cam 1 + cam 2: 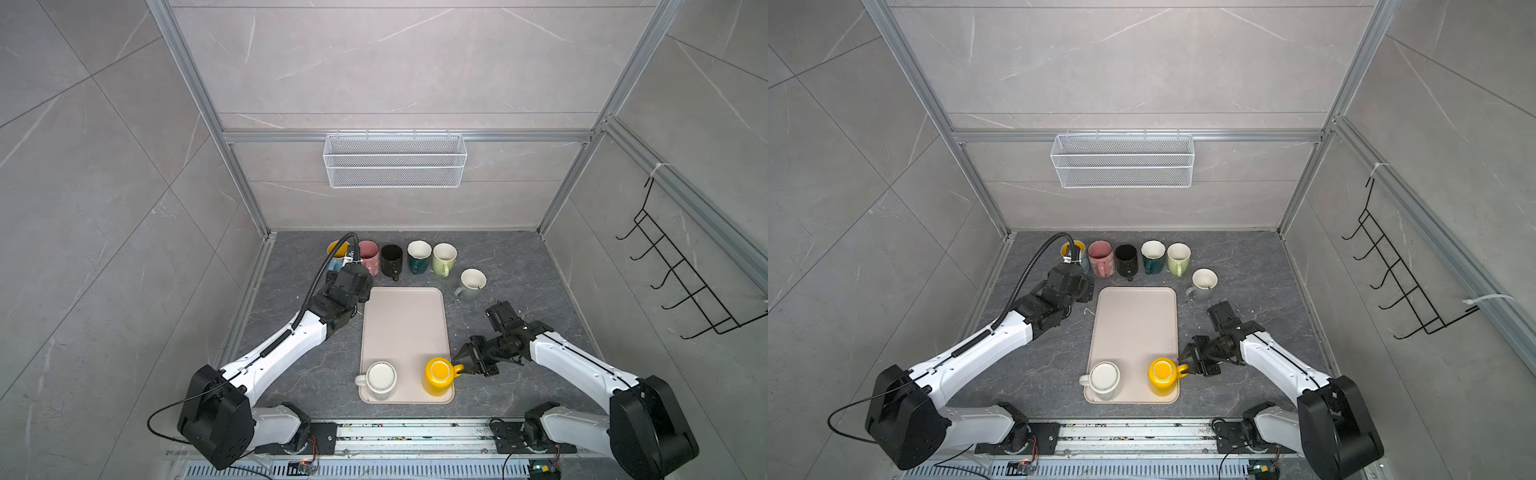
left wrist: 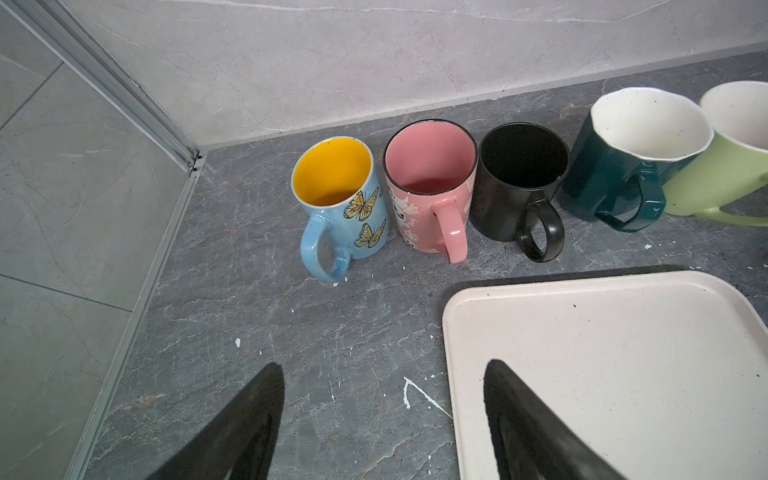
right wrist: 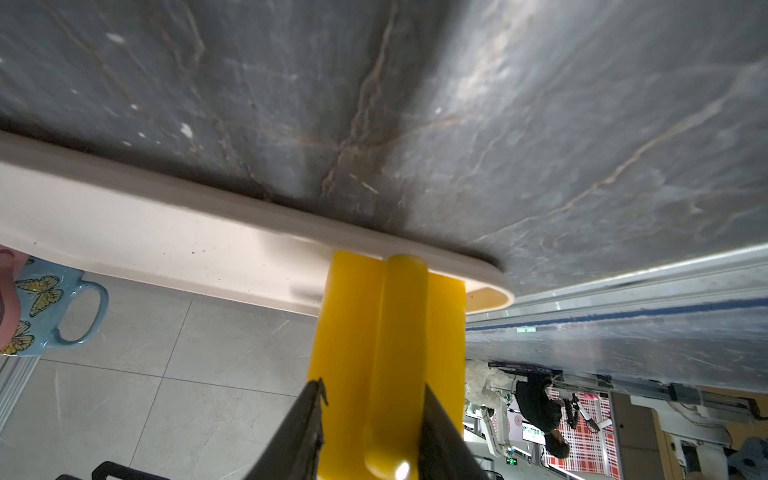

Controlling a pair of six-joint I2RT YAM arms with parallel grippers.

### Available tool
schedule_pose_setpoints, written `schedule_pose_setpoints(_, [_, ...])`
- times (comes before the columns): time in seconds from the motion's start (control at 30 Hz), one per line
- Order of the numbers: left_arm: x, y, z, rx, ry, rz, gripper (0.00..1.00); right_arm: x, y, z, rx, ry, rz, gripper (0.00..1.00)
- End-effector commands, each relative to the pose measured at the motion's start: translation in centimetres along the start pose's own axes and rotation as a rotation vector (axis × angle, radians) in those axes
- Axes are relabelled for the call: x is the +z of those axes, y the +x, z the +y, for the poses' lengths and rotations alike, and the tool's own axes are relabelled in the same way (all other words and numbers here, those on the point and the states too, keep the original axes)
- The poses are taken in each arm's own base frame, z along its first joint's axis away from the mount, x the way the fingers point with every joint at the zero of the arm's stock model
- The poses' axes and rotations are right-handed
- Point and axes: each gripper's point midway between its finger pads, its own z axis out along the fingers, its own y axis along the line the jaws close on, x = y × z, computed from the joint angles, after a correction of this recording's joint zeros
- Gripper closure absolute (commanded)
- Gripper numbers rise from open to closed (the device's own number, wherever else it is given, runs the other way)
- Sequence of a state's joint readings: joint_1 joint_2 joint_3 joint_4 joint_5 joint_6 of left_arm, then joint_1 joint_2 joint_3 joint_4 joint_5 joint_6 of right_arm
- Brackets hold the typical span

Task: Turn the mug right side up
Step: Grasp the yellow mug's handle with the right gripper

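Observation:
A yellow mug (image 1: 438, 376) (image 1: 1163, 376) stands upside down on the front right corner of the pale tray (image 1: 405, 324), its handle (image 3: 399, 353) pointing right. My right gripper (image 1: 460, 365) (image 3: 374, 386) straddles that handle, jaws narrowed. One finger (image 3: 440, 436) lies against the handle and a gap shows on the other side. A white mug (image 1: 380, 379) stands upside down on the tray's front left. My left gripper (image 2: 384, 368) hangs open and empty over the tray's back left corner (image 2: 457, 307).
Along the back wall stand upright mugs: butterfly blue (image 2: 345, 208), pink (image 2: 428, 195), black (image 2: 515, 183), dark green (image 2: 615, 166), light green (image 2: 715, 174). A grey mug (image 1: 471, 284) stands right of the tray. A wire basket (image 1: 395, 160) and a hook rack (image 1: 685, 282) hang on the walls.

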State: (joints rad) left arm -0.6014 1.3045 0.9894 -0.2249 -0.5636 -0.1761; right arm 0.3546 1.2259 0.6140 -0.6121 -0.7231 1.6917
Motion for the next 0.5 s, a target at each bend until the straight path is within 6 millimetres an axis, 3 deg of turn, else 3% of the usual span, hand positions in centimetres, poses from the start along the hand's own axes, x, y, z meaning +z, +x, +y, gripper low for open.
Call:
schedule_pose_setpoints(0.0, [-0.28,-1.31,-0.11,-0.037,0.016,-0.023,0.22,-0.06,0.11,-0.49,-0.003,0.027,0.008,0.61])
schedule_pose_setpoints(0.47, [-0.10,-1.01,-0.18,-0.039,0.020,-0.012,0.22,0.76,0.27,0.03,-0.036,0.056,0.023,0.61])
